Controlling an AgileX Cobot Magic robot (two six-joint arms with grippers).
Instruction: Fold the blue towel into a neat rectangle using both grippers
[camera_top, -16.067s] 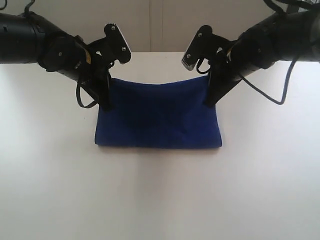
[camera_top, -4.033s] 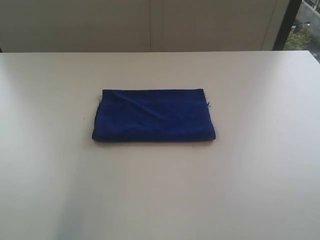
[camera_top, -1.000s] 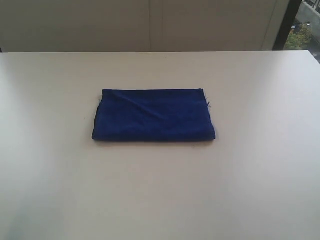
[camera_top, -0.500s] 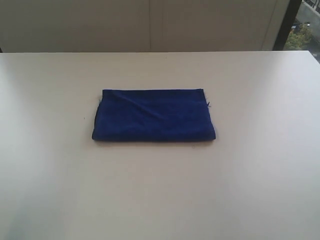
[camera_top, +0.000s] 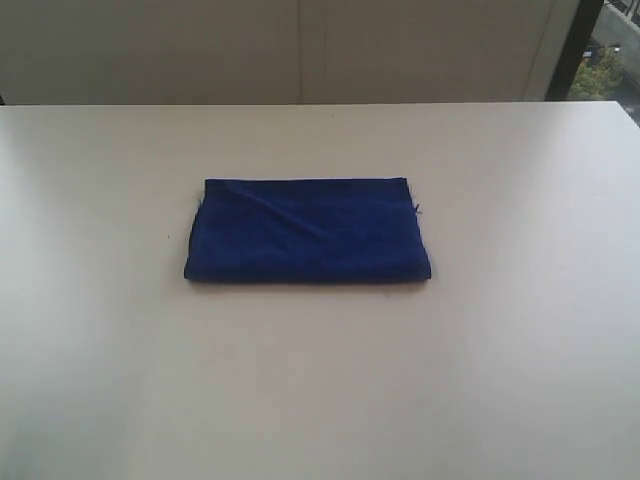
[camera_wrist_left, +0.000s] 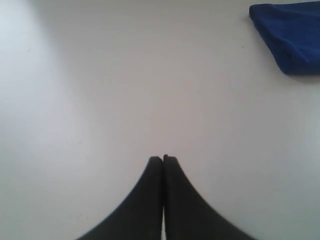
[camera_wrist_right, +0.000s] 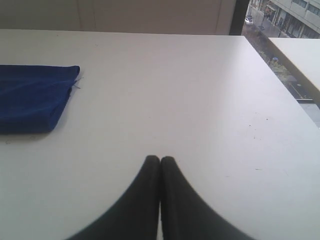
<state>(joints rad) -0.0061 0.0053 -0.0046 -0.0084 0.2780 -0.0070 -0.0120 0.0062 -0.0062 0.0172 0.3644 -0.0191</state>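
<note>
Blue towel (camera_top: 307, 230), neat folded rectangle, flat.

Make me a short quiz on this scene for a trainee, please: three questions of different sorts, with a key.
1. True or false: the towel lies folded flat on the table.
2. Choose one. The left claw is: A) open; B) shut on the towel; C) shut, with nothing in it.
3. Fill the gap: the right claw is shut and ___ from the towel.

Key: 1 true; 2 C; 3 apart.
</note>
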